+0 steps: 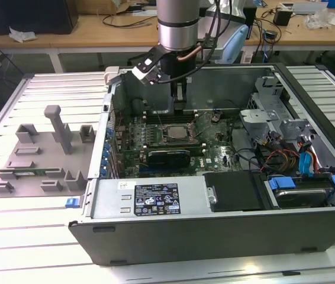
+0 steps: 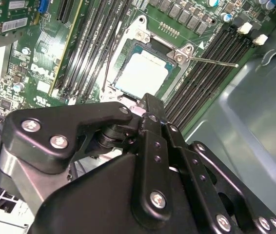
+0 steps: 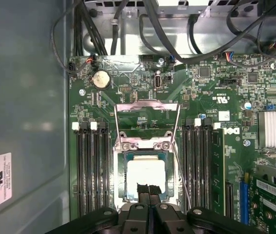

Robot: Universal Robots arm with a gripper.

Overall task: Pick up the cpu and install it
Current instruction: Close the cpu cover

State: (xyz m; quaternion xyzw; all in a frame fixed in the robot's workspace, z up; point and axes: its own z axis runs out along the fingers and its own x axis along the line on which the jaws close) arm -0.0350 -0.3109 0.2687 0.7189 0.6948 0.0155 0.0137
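Cpu (image 3: 147, 174) lies flat in the open socket (image 3: 147, 146), directly beneath the gripper (image 3: 148, 188), whose fingertips are pressed together, empty, above the chip's nearer edge.

Open case (image 1: 215, 236) sits on the table (image 1: 25, 260), with the fixture tray (image 1: 37, 160) beside it on the exterior view's left. Motherboard (image 1: 218, 151) lies flat in the case's far half, drive bay (image 1: 300, 195) at the near exterior view's right. cpu (image 3: 147, 171) sits in the socket mid-board, memory slots (image 3: 91, 170) on both sides. Gripper (image 3: 149, 189) is directly over the cpu's edge.
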